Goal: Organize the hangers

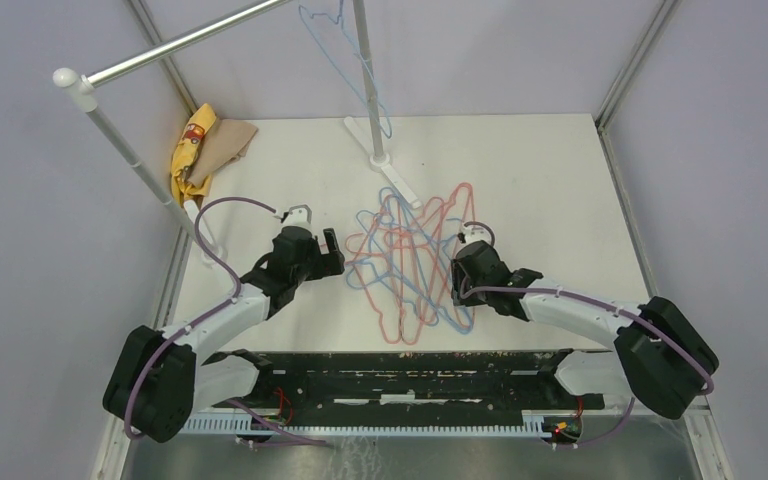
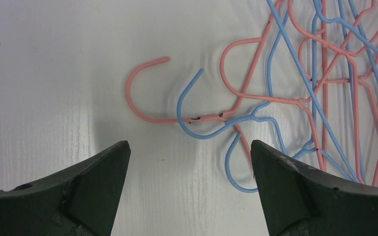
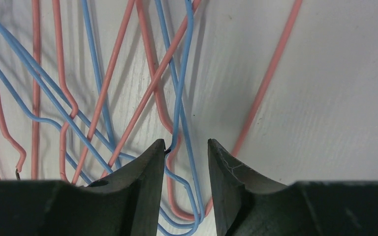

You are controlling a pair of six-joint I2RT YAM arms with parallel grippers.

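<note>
**Hangers heaped at mid-frame, pick-up in hand**

Hangers (image 1: 405,262), pink and light blue, lay tangled on the white table (image 1: 560,200) at the centre of the top view. A single light blue hanger (image 1: 355,70) hung from the silver rail (image 1: 190,40) at the upper middle.

The left gripper (image 2: 189,147) was spread wide and empty, with a pink hook (image 2: 140,93) and a blue hook (image 2: 187,105) just above its tips. The right gripper (image 3: 186,145) had narrowed to a slim gap with blue wire lying in it, though no clamp was evident.

The step appeared to be singling one hanger out of the pile. The next move likely called for seizing one wire only and lifting it free without dragging its neighbours along.
</note>
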